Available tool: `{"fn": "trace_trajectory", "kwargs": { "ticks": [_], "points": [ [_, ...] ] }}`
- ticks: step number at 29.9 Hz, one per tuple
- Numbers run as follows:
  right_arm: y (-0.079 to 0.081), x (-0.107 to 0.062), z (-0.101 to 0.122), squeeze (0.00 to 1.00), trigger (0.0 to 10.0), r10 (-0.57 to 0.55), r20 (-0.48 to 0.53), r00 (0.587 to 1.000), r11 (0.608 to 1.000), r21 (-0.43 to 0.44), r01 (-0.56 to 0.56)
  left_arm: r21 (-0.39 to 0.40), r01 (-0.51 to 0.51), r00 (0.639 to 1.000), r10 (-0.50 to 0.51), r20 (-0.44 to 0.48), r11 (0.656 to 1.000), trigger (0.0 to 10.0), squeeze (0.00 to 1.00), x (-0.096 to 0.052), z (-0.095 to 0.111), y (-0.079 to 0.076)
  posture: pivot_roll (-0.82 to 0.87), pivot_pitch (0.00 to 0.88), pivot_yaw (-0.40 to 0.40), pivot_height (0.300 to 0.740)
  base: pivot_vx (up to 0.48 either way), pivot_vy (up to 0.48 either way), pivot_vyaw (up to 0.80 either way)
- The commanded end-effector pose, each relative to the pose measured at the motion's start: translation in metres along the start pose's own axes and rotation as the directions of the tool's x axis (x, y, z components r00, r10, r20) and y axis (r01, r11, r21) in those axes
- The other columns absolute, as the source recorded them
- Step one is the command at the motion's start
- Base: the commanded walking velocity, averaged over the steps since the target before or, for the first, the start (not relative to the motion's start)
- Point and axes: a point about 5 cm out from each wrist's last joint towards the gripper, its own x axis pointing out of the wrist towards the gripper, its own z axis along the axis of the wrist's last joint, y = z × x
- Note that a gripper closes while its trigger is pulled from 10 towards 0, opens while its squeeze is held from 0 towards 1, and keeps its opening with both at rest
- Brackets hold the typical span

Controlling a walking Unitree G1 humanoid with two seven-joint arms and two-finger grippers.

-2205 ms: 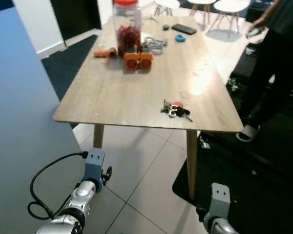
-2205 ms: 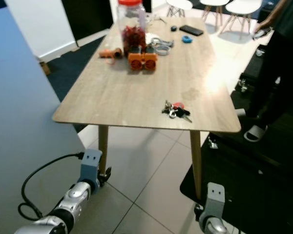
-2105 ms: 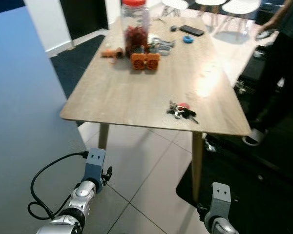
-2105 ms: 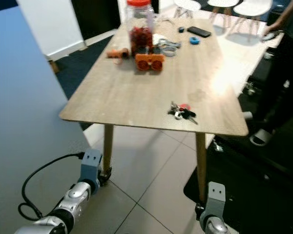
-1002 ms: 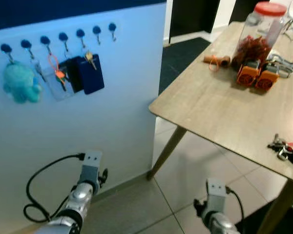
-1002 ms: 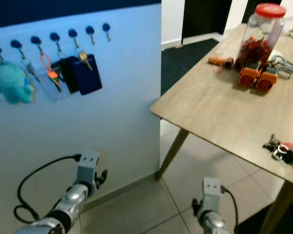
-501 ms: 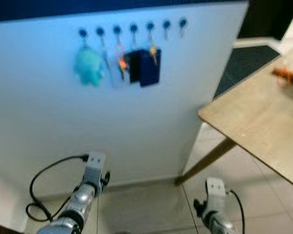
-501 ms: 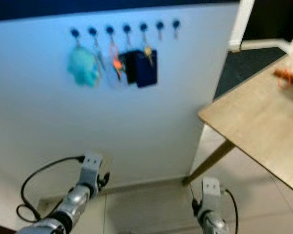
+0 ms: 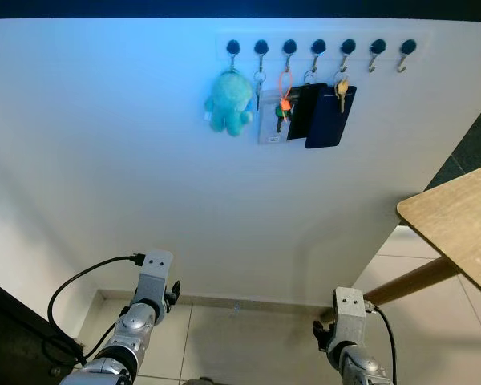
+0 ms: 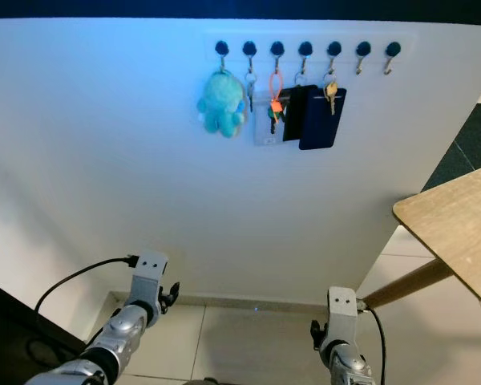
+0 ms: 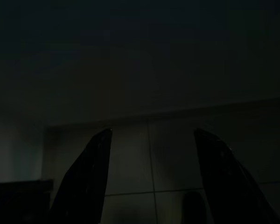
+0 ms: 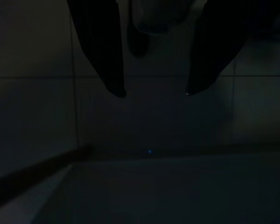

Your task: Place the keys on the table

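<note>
Several key sets hang from a row of dark hooks (image 9: 319, 46) on a white wall straight ahead. Among them are a bunch with an orange loop (image 9: 283, 103), a brass key (image 9: 341, 91) over a dark blue card (image 9: 329, 117), and a teal plush keyring (image 9: 228, 103). The wooden table (image 9: 458, 228) shows one corner at the right. My left arm (image 9: 149, 287) and right arm (image 9: 349, 319) are held well above table height. The dark wrist views show the left gripper (image 11: 152, 133) and the right gripper (image 12: 155, 93) open over floor tiles, nothing between the fingers.
A slanted table leg (image 9: 410, 281) stands on the pale tiled floor (image 9: 240, 337) at the right. A dark carpet (image 9: 474, 152) lies past the wall's right end. A dark edge (image 9: 8, 317) shows at the lower left.
The camera has swung left, from the table to the wall of hooks. The table with its key bunch has slid out to the right. Both arms are held as before.
</note>
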Motion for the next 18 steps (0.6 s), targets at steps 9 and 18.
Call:
{"fn": "trace_trajectory", "kwargs": {
  "ticks": [9,18],
  "points": [
    [-0.005,-0.002,-0.004,0.00,10.0,0.019,-0.008,1.000,0.998,-0.063,-0.019,-0.024,0.010,1.000,-0.010,0.006,1.000,10.0,0.00,-0.002,-0.007,-0.013,-0.01,0.053,-0.053,0.740,0.000,0.000,0.00],
    [-0.004,-0.003,-0.006,0.00,10.0,0.028,-0.006,1.000,0.997,-0.070,-0.028,-0.016,0.021,1.000,-0.021,0.005,1.000,10.0,0.00,-0.005,-0.013,-0.013,-0.01,0.063,-0.057,0.740,0.000,0.000,0.00]
  ]
}}
